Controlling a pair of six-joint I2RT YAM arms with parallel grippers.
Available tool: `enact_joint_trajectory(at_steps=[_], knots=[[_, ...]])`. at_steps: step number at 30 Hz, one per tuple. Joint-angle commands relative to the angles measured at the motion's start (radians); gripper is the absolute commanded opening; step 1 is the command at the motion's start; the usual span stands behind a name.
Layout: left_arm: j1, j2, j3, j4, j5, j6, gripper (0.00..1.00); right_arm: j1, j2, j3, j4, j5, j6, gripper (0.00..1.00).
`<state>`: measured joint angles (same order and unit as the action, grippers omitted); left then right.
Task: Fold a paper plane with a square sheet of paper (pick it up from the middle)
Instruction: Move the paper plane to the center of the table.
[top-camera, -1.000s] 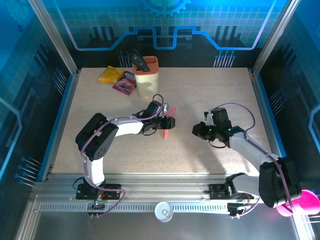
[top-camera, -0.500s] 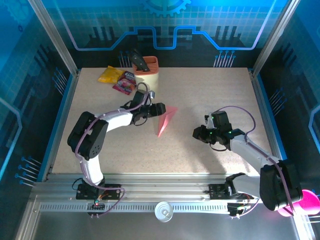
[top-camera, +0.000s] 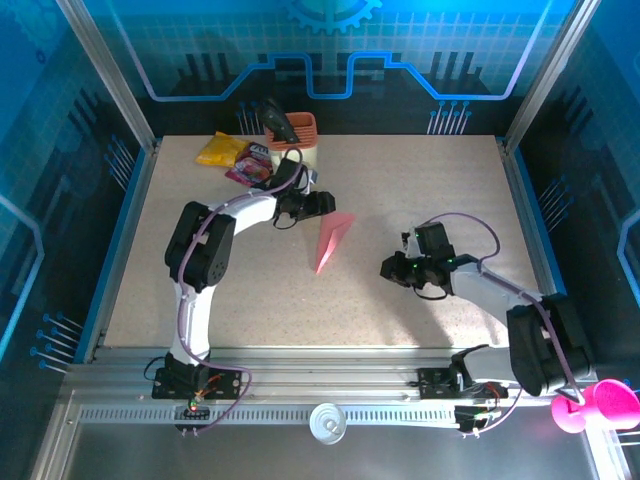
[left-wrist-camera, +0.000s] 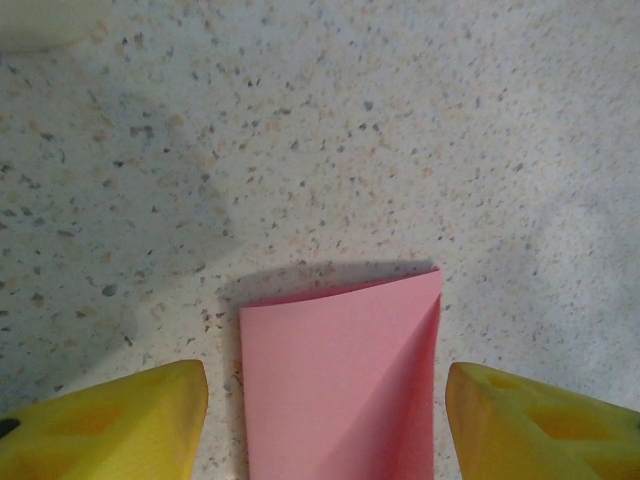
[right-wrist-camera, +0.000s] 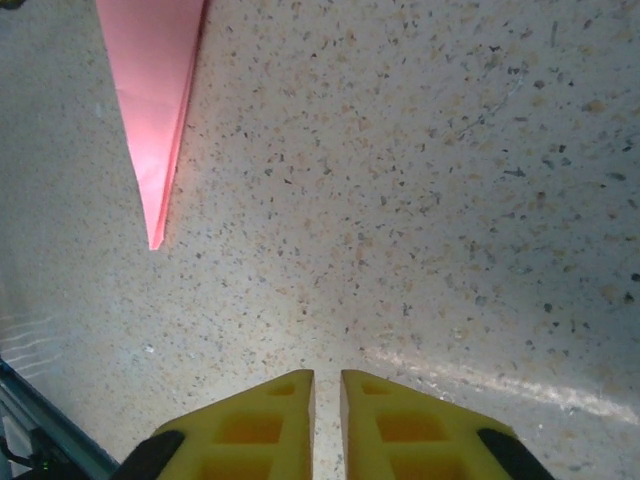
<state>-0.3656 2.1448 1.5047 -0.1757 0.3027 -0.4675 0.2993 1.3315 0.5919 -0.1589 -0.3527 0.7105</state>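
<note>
Jaws of the left gripper (top-camera: 318, 203) stand well apart and hold nothing. In its wrist view the two yellow fingers (left-wrist-camera: 110, 425) sit at the bottom corners, with the blunt tail of the paper plane (left-wrist-camera: 340, 390) lying on the speckled desk (left-wrist-camera: 400, 120) between them. We see a strip of bare desk between the tail and the left finger. The tail's right edge comes very close to the other finger, and we cannot tell whether they touch.

From above, the paper plane (top-camera: 330, 243) lies flat near the middle of the desk (top-camera: 420, 180). Its wide tail is toward the far side, just beside the left gripper, and its sharp tip points to the near edge.

To the right of the plane and apart from it, the right gripper (top-camera: 392, 268) hovers low. Its jaws are drawn together to a thin slit and grip nothing (right-wrist-camera: 327, 400). The plane's tip (right-wrist-camera: 155, 100) lies off to the upper left in that view.

At the far left of the desk we see a yellow packet (top-camera: 222, 150), a purple-pink packet (top-camera: 250, 168) and an orange-topped holder (top-camera: 293, 140).
</note>
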Motion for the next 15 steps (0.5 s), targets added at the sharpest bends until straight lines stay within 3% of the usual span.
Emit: enact_joint_trajectory(at_steps=[1, 5, 15], knots=[[0.000, 0.041, 0.050, -0.093, 0.032, 0.034, 0.65, 0.015, 0.041, 0.040, 0.042, -0.028, -0.009, 0.09], [-0.013, 0.071, 0.064, -0.107, 0.040, 0.040, 0.65, 0.015, 0.090, 0.067, 0.070, -0.035, -0.008, 0.00], [-0.080, 0.076, 0.052, -0.135, 0.083, 0.069, 0.62, 0.015, 0.200, 0.134, 0.110, -0.045, -0.003, 0.00]])
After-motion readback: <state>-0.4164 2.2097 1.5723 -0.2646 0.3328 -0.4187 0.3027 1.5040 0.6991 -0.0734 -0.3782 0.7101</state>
